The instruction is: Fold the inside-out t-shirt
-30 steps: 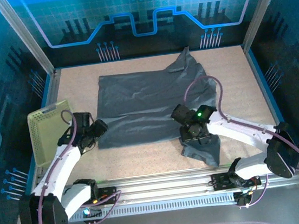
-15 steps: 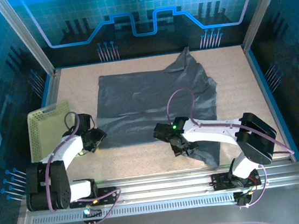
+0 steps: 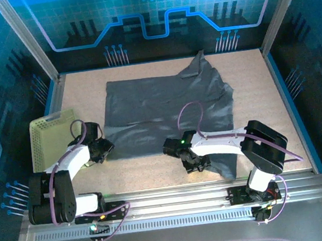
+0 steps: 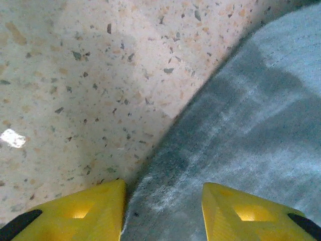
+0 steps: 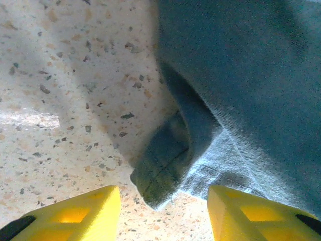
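The inside-out t-shirt lies spread across the middle of the table, dark slate-grey, with a rumpled flap running down toward the front right. My left gripper is low at the shirt's front left corner. In the left wrist view the gripper is open, and the shirt's hem edge lies flat between its yellow fingertips. My right gripper is at the left tip of the front flap. In the right wrist view it is open, with a folded fabric corner just ahead of the gap.
A pale yellow-green mesh basket stands at the table's left edge, just behind my left arm. The speckled beige tabletop is bare to the right of the shirt and along the front. Frame posts and blue walls enclose the table.
My right gripper has swung left and toward the front edge, along the shirt's front flap. My left arm has drawn its elbow back, while its gripper has stayed at the shirt's left corner.
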Controlling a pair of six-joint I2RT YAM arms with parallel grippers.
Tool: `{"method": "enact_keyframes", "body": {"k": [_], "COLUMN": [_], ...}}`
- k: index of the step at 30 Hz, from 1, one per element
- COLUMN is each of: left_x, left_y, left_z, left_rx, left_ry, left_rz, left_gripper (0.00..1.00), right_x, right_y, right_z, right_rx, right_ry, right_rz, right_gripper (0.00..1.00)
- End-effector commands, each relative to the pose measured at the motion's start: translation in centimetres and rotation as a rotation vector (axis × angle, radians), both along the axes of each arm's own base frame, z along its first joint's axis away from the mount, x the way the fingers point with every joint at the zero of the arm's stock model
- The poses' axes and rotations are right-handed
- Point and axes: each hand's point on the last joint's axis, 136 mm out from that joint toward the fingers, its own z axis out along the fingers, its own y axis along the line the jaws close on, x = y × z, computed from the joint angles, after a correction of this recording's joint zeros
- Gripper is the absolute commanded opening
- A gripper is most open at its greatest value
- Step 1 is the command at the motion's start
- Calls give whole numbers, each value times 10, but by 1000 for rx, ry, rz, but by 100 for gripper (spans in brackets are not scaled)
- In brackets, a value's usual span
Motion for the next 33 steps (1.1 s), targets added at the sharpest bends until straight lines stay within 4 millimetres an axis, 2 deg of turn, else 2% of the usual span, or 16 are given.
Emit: {"method": "enact_keyframes", "body": {"k": [1, 6, 13, 18, 22, 26, 33], "left_x": [-24, -34, -37, -43, -44, -37, -32], "left_y": [7, 6, -11, -13, -14, -14, -15], "left_z": [7, 12, -3, -10, -19, -16, -15], "left_rx": [68, 75, 14, 23, 18, 18, 20], "left_ry": [48, 44, 77, 92, 115, 98, 85], "left_rz": [11, 25, 0, 0, -2, 0, -11], "left_gripper": [49, 50, 46, 45, 40, 31, 4], "right_x": [-2, -1, 0, -1, 1, 3, 4], "right_y": [-17, -17, -22, -25, -27, -27, -46], "right_z": [-3, -12, -14, -15, -18, -18, 2], "right_rx": [-71, -65, -76, -76, -87, -92, -174], "right_ry": [-10, 2, -8, -15, -12, -21, -79], "right_rz": [-31, -34, -35, -43, -44, -37, -26], "right_gripper": [50, 44, 39, 38, 36, 32, 19]}}
